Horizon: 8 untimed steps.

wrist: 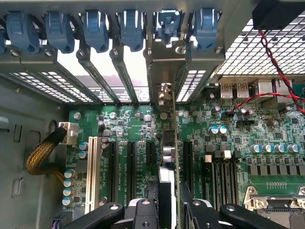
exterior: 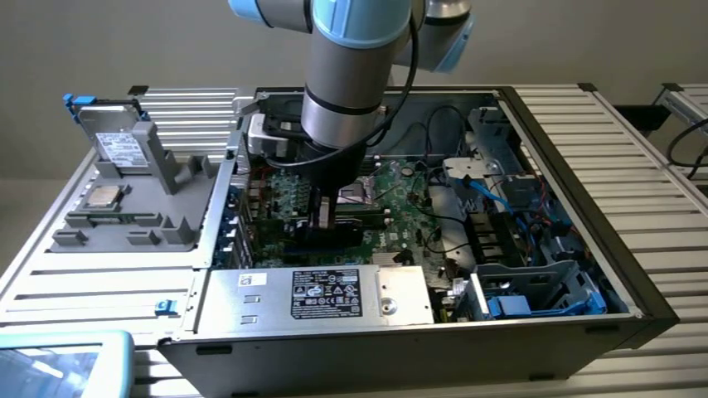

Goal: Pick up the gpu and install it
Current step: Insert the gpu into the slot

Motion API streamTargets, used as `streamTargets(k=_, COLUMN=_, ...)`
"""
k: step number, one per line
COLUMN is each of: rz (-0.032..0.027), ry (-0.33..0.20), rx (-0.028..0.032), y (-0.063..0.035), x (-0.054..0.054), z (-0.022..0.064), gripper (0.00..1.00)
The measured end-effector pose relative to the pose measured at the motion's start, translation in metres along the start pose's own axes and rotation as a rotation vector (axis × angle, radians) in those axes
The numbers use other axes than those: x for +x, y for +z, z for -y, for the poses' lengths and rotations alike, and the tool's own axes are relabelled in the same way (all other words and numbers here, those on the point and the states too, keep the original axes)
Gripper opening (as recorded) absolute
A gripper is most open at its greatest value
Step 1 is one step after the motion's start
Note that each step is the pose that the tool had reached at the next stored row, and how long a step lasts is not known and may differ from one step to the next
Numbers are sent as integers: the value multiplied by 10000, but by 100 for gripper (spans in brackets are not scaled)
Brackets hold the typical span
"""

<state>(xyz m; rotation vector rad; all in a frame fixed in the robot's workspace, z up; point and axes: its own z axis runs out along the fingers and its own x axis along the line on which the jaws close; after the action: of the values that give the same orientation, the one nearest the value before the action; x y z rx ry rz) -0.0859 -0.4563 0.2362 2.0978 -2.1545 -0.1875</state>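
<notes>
The arm (exterior: 345,75) reaches straight down, its hand (wrist: 174,206) clamped on the gpu (wrist: 170,157)

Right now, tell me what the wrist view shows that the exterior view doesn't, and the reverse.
Wrist view only: the white expansion slot and the gpu standing edge-on between the jaws over the black slots, its silver bracket against the rear wall.

Exterior view only: the arm reaching down into the open case, the power supply, the grey fixture on the exterior view's left.

Both: the row of blue slot clips along the case's rear wall, the green motherboard and the gripper.
</notes>
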Motion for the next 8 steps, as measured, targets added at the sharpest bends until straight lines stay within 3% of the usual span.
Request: streamTargets(k=8, rz=-16, ry=-6, rx=-6, y=-6, x=-19, z=-3, gripper=28)
